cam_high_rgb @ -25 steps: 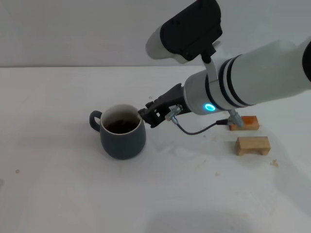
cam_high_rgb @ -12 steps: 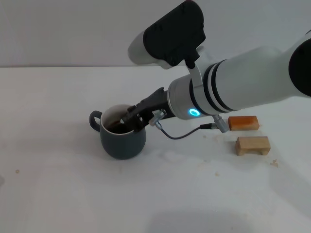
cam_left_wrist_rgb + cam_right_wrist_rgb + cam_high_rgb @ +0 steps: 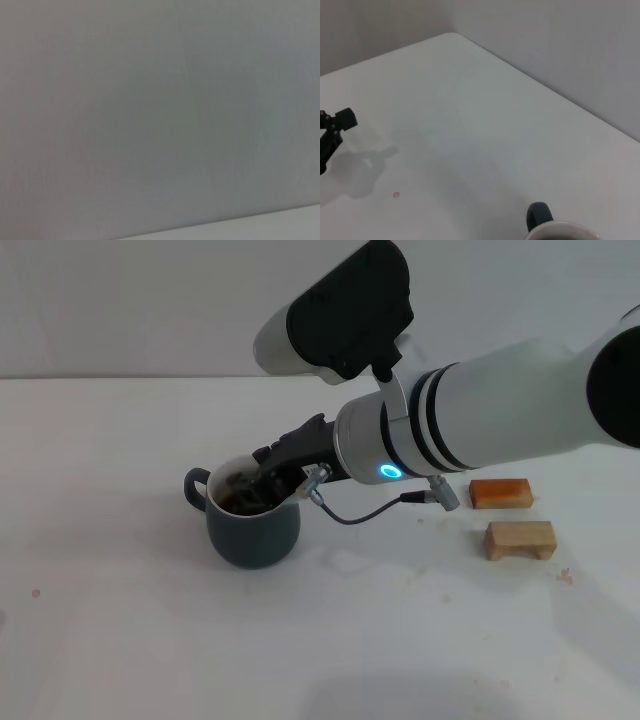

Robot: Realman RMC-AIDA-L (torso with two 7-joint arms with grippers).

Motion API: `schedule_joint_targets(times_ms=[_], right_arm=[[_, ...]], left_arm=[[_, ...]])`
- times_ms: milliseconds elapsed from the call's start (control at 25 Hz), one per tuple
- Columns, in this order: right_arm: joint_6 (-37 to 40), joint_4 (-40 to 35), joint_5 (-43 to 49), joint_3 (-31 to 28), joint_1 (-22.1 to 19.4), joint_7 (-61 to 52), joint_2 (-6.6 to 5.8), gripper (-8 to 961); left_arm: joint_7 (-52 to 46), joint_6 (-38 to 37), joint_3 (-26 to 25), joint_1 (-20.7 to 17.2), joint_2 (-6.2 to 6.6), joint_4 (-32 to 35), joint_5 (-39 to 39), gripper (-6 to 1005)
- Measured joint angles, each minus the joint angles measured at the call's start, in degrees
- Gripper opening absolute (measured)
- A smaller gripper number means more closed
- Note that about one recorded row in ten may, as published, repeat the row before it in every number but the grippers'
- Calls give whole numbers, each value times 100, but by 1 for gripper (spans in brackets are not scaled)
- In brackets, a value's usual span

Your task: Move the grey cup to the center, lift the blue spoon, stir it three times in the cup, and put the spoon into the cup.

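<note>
The grey cup (image 3: 252,530) stands on the white table left of centre, its handle pointing left and dark liquid inside. Its handle and a strip of white rim also show in the right wrist view (image 3: 540,217). My right gripper (image 3: 264,483) reaches in from the right and sits over the cup's mouth, its tip dipping inside the rim. The blue spoon is hidden in every view. A dark part of my left gripper (image 3: 331,131) shows far off in the right wrist view, low over the table. The left wrist view shows only blank wall and a strip of white table.
Two small wooden blocks lie to the right of the cup: an orange one (image 3: 499,493) and a paler one (image 3: 520,539) in front of it. My right forearm spans the space above them. A cable loops under the wrist. Crumbs dot the table.
My right gripper has moved left, from beside the cup's right rim to over its mouth and into it. The cup and the blocks have stayed put.
</note>
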State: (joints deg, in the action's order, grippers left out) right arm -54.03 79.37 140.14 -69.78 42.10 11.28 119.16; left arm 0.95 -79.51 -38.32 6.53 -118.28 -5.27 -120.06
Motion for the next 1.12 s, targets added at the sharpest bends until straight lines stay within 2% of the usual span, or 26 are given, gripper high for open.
schedule_joint_targets(times_ms=[120, 240, 280, 320, 360, 400, 440, 480, 520, 560, 600, 640, 680, 720, 760, 880, 920, 960, 1000, 1040, 1120], right_arm=[[67, 170, 117, -33, -148, 22, -9, 369], [334, 283, 426, -44, -326, 55, -11, 398], [603, 350, 688, -48, -480, 64, -11, 408], [1330, 482, 1256, -34, -884, 78, -5, 417], [1330, 482, 1256, -34, -884, 78, -5, 427], [2492, 609, 1788, -8, -1508, 56, 1, 437], [2492, 609, 1788, -8, -1508, 56, 1, 446], [3177, 625, 1971, -2, -1886, 55, 2, 456], [4825, 501, 2114, 50, -2563, 57, 1, 462], [4825, 501, 2114, 50, -2563, 57, 1, 468], [6647, 72, 2197, 154, -3159, 77, -5, 474], [6647, 72, 2197, 154, -3159, 77, -5, 480], [7386, -192, 2264, 195, -3384, 84, -3, 486], [8909, -846, 2421, 241, -3718, 89, 9, 492], [8909, -846, 2421, 241, -3718, 89, 9, 498], [10291, -1756, 2395, 267, -3983, 89, 24, 516], [10771, -2299, 2016, 291, -4094, 55, 32, 521], [10771, -2299, 2016, 291, -4094, 55, 32, 527], [11033, -2721, 1385, 386, -4157, 28, 30, 533], [11033, -2721, 1385, 386, -4157, 28, 30, 539], [11398, -3300, 656, 565, -4220, 12, 18, 551]], left_arm=[[1, -22, 0, -23, -2, 0, 0, -2], [1, -52, 0, -36, -2, 0, 0, -2], [2, -68, 0, -41, -2, 1, 0, -2], [2, -123, 0, -53, -1, 1, 1, -2], [2, -123, 0, -53, -1, 1, 1, -2], [2, -159, 0, -59, 0, 0, -1, -2], [2, -159, 0, -59, 0, 0, -1, -2], [2, -170, 0, -64, 2, 0, 1, -2], [2, -182, -8, -77, 6, 1, 0, -2], [2, -182, -8, -77, 6, 1, 0, -2], [2, -190, -26, -82, 7, 1, 0, -2], [2, -209, -58, -89, 7, 4, 0, -2], [2, -209, -58, -89, 7, 4, 0, -2], [2, -238, -72, -91, 4, 6, 0, -2], [2, -238, -72, -91, 4, 6, 0, -2], [-5, -250, -127, -91, 2, 1, 0, -2], [-9, -248, -206, -91, 1, 0, 0, -2], [-9, -248, -206, -91, 1, 0, 0, -2], [-10, -245, -246, -91, 0, 1, 0, -2], [-18, -244, -275, -88, 0, 0, 0, -2], [-69, -247, -334, -83, 3, 0, 0, -2]])
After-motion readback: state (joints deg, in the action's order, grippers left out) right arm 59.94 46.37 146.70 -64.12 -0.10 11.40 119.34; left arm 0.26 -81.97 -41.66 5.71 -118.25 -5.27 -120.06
